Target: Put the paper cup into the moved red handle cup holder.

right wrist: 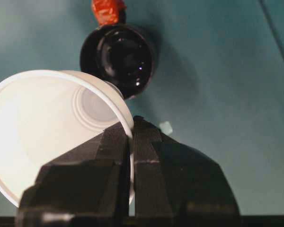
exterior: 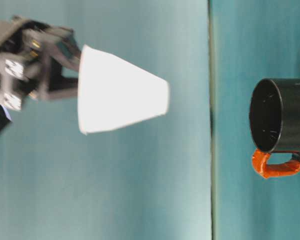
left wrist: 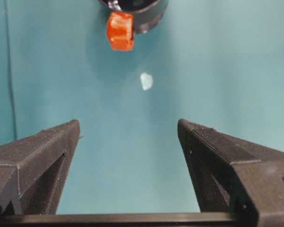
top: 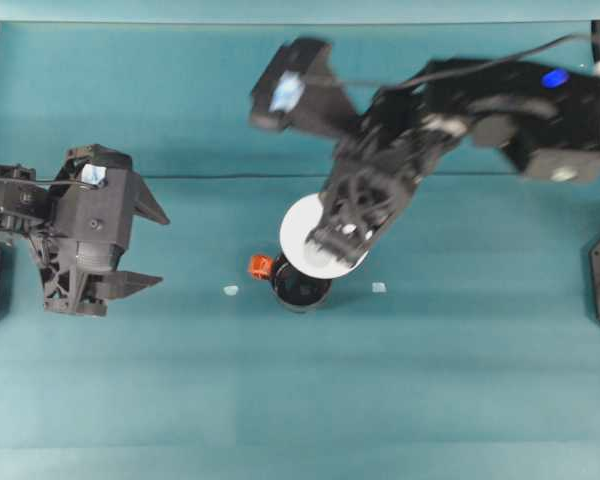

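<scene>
My right gripper [top: 342, 238] is shut on the rim of the white paper cup [top: 302, 232], holding it in the air above the table. In the right wrist view the fingers [right wrist: 114, 146] pinch the paper cup [right wrist: 42, 127] wall, one inside and one outside. The paper cup [exterior: 120, 92] hangs base-down, well above the red handle cup holder [exterior: 285, 115]. This glossy black holder [top: 302, 287] stands upright on the table, its orange-red handle [top: 261, 266] pointing left, partly overlapped by the cup from above. My left gripper [top: 148, 250] is open at the left, far from the holder [left wrist: 137, 12].
Two small pale scraps lie on the teal table, one left of the holder [top: 230, 291] and one right of it [top: 379, 288]. A seam in the table cover [top: 180, 177] runs across behind the holder. Arm bases stand at both side edges.
</scene>
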Motion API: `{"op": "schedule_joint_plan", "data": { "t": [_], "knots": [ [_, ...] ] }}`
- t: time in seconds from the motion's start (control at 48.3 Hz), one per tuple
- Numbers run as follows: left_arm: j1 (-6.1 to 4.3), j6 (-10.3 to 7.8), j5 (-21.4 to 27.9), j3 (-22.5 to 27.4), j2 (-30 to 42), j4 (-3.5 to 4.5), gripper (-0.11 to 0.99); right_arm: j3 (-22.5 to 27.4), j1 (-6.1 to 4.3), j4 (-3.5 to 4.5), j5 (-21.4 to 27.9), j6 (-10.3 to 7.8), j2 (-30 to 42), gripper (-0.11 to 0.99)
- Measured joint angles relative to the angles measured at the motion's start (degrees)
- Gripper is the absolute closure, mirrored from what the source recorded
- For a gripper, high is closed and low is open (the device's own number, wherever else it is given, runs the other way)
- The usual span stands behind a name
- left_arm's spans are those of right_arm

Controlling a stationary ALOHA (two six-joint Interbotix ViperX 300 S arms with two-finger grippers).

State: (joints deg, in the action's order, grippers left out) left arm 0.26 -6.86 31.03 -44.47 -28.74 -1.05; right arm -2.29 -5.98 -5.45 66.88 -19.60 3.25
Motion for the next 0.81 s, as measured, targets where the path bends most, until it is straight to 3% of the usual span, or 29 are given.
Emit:
{"op": "schedule_joint_plan", "data": {
  "t": [0.166,0.435,0.683,0.808],
  "knots": [
    [0.00,0.00,-0.09,0.00,0.00,0.00,-0.03,-0.35,0.44,0.62,-2.81,-0.09,2.46,0.99],
    [0.00,0.00,0.00,-0.09,0.00,0.09,-0.03,-3.08,1.32,0.79,-7.73,0.00,6.42,0.99],
    [0.00,0.00,-0.09,0.00,0.00,0.00,-0.03,-5.01,1.93,3.43,-11.25,0.00,8.79,0.99],
    [0.00,0.00,-0.09,0.00,0.00,0.00,-0.03,-5.54,1.93,3.78,-12.13,0.00,9.49,0.99]
  ]
}}
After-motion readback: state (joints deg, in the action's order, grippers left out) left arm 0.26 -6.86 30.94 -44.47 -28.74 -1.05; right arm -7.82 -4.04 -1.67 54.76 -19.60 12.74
